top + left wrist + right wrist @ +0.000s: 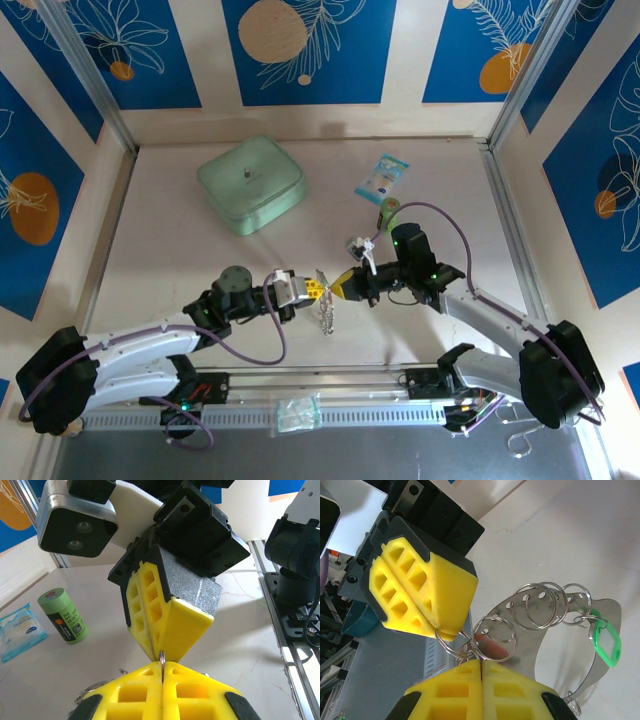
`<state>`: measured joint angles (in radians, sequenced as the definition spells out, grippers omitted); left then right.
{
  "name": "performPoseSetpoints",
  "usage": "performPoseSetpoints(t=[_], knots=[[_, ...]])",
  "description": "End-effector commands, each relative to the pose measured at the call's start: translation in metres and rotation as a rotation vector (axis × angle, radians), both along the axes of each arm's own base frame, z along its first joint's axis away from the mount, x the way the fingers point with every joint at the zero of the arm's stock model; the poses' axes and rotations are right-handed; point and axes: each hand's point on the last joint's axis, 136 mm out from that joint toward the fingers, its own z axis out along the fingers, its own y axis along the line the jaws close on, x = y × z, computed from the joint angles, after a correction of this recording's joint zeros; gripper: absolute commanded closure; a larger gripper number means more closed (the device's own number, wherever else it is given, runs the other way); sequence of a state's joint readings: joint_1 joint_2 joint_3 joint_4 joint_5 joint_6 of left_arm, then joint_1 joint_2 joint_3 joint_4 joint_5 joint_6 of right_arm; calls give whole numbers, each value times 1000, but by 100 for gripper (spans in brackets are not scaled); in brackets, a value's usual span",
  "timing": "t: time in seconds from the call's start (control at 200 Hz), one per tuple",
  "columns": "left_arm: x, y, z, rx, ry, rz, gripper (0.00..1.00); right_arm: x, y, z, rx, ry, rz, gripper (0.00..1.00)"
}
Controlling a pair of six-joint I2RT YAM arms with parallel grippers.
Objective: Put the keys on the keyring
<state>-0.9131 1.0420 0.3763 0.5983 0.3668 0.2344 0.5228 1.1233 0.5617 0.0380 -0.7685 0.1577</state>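
Observation:
My two grippers meet tip to tip above the table's middle, left gripper and right gripper. The keyring is a curved silvery band with holes that carries several split rings; it hangs below the tips. My left gripper is shut on a thin split ring. My right gripper is shut where two split rings cross at its tip. A green-headed key dangles from the band's far end. A red patch shows on the band; I cannot tell whether it is the red key.
A mint-green square pouch lies at the back left. A blue-white packet and a small green upright cylinder stand at the back right, close behind my right arm. A clear plastic bag rests on the front rail.

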Motion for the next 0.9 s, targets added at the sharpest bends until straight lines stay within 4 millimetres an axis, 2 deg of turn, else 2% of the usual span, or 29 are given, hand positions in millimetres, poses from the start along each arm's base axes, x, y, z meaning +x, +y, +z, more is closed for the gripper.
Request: performPoseSetpoints(t=[0.0,0.145,0.245,0.375,0.455,0.67,0.895], knots=[[-8,-3,21,-68,-51,-44,100,3,1,3,1,7,5,98],[-8,-3,21,-67,-52,-43,100,4,1,4,-2,6,0,96],[-8,-2,20,-64,-51,-43,100,4,-1,6,-4,-13,-16,91],[-9,-2,20,-66,-51,-43,100,5,-6,10,-4,-67,-48,70],[-9,-2,20,-67,-49,-42,100,6,-10,12,-11,-135,-78,64],[-8,-2,20,-69,-47,-40,100,1,-11,12,-62,-345,-69,62],[-8,2,25,-101,-52,-25,100,25,-20,-6,-239,-527,-172,64]])
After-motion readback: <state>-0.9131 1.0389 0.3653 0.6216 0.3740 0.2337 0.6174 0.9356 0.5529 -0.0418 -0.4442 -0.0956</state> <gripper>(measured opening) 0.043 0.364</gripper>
